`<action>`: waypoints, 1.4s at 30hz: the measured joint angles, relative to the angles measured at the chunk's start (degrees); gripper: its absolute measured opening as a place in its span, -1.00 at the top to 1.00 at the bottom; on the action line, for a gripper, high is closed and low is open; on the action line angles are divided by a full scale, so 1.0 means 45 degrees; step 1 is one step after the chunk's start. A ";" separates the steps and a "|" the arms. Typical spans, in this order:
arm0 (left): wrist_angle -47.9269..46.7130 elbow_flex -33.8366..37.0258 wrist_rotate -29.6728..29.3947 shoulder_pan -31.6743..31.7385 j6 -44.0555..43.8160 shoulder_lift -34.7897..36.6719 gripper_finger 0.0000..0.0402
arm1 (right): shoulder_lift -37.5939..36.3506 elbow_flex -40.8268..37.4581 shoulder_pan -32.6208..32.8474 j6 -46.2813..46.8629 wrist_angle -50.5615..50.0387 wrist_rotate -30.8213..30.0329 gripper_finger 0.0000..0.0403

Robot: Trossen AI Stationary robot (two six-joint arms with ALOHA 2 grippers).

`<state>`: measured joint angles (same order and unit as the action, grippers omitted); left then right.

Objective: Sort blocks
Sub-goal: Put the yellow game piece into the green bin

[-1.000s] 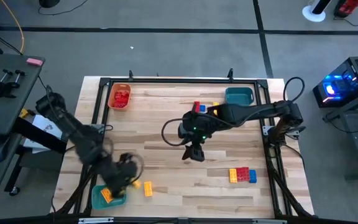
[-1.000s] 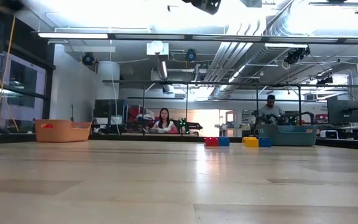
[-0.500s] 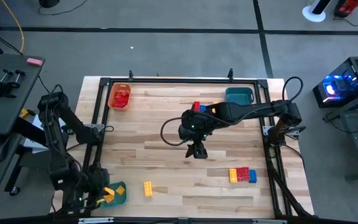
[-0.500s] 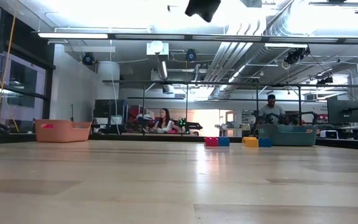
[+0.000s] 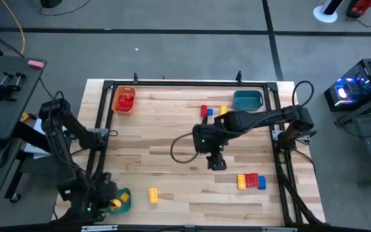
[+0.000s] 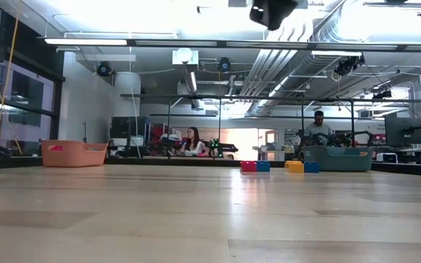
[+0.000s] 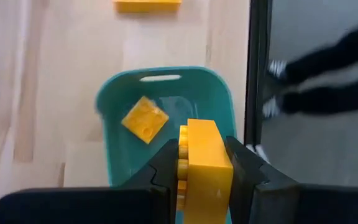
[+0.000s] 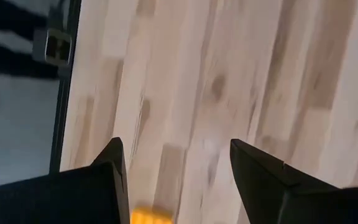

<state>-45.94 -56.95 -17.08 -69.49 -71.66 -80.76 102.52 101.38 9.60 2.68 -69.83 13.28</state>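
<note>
My left gripper [image 7: 202,155] hangs over the teal tray [image 7: 114,106] at the table's near-left corner [image 5: 125,196], shut on a yellow block [image 7: 207,163]. A second yellow block [image 7: 145,118] lies flat in that tray. Another yellow one [image 5: 153,194] rests on the table beside it. My right gripper [image 5: 216,162] is open above mid-table, with nothing between its fingers [image 8: 114,168]; it shows high in the low view [image 6: 272,11]. A yellow, red and blue cluster [image 5: 251,182] sits near it. More blocks [image 5: 212,111] stand toward the far edge. My left gripper pinches the yellow block between its two fingers by its studded top and its underside. The fingers come from above, pointing down. The block's studs [image 7: 182,167] face one finger. It is lifted clear, above the teal tray.
An orange tray [image 5: 123,100] with red blocks sits at the far-left corner. Another teal tray [image 5: 248,98] sits at the far right. A black frame [image 5: 102,129] rims the table. In the low view, people sit in the room beyond [image 6: 194,142].
My left gripper has swung toward the near-left corner and now stands over the teal tray with the yellow block. My right gripper has moved toward the table's right and a little toward the near edge, still open.
</note>
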 joint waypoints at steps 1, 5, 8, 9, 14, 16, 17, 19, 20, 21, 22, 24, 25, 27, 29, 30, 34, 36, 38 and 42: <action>0.0056 0.0000 0.0440 0.0200 0.0549 -0.0130 0.69 | 0.0000 0.0000 0.0121 -0.0007 -0.0293 -0.0005 0.16; -0.0224 0.0000 0.1681 0.0888 0.1504 -0.0318 0.65 | -0.0005 0.0000 0.0567 0.0092 -0.1247 -0.0005 0.16; -0.0060 0.0000 0.1881 0.1188 0.1339 -0.0323 0.46 | -0.0005 0.0000 0.0900 0.0573 -0.1690 -0.0144 0.16; -0.0055 0.0000 0.2086 0.1273 0.1173 -0.0323 0.39 | -0.0005 0.0000 0.1029 0.0733 -0.1803 -0.0308 0.16; -0.0020 0.0000 0.3717 0.1702 0.0456 -0.0323 0.09 | -0.0005 -0.0005 0.1762 0.1508 -0.2206 -0.1054 0.16; -0.0009 0.0000 0.4581 0.1809 0.0408 -0.0319 0.01 | -0.0010 -0.0005 0.2054 0.1827 -0.2311 -0.1269 0.16; 0.0001 0.0000 0.5037 0.1875 0.0430 -0.0319 -0.02 | -0.0010 -0.0005 0.2194 0.2032 -0.2404 -0.1386 0.16; 0.0000 0.0000 0.5758 0.1961 0.0671 -0.0209 -0.08 | -0.0006 -0.0005 0.2471 0.2343 -0.2843 -0.1616 0.16; 0.0028 0.0000 0.5821 0.1977 0.0703 -0.0071 -0.10 | -0.0008 -0.0005 0.2616 0.2476 -0.3112 -0.1721 0.16; 0.0119 0.0000 0.5675 0.2029 0.0715 0.0091 -0.11 | -0.0010 -0.0005 0.2766 0.2641 -0.3372 -0.1913 0.16; 0.0298 0.0000 0.5235 0.2093 0.0734 0.0280 -0.12 | -0.0010 -0.0005 0.2903 0.2792 -0.3610 -0.2081 0.16; 0.0747 0.0000 0.3715 0.2360 0.0744 0.0720 -0.12 | -0.0010 -0.0011 0.3145 0.3182 -0.4071 -0.2277 0.16; 0.1012 -0.0001 0.2708 0.2560 0.0808 0.0937 -0.13 | -0.0024 -0.0072 0.3247 0.3441 -0.4203 -0.2350 0.16; 0.1406 -0.0015 0.1038 0.3108 0.1162 0.1270 -0.13 | -0.0311 -0.0698 0.3430 0.4155 -0.4263 -0.2470 0.16; 0.1651 -0.0015 0.0241 0.3939 0.1909 0.1367 -0.13 | -0.0826 -0.1835 0.3587 0.5161 -0.4295 -0.2475 0.16; 0.1794 -0.0015 0.0153 0.4468 0.2346 0.1357 -0.13 | -0.1187 -0.2568 0.3689 0.5732 -0.4256 -0.2422 0.16; 0.3124 -0.0015 0.0931 0.6625 0.3777 0.0747 -0.13 | -0.2981 -0.5724 0.4223 0.8900 -0.2935 -0.1475 0.16; 0.3698 -0.0015 0.2314 0.7429 0.4098 0.0175 -0.13 | -0.3980 -0.7162 0.4617 1.0595 -0.1276 -0.0872 0.16; 0.3864 -0.0015 0.3955 0.7901 0.3955 -0.0489 -0.13 | -0.4882 -0.8395 0.5050 1.2172 0.0337 -0.0473 0.16; 0.4632 0.0000 0.6490 0.7714 0.3556 -0.1961 -0.11 | -0.6220 -1.0248 0.5951 1.4032 0.3077 -0.0739 0.16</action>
<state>-25.10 -56.95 12.12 -34.78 -55.65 -89.59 74.53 55.27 36.38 65.82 -55.98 9.95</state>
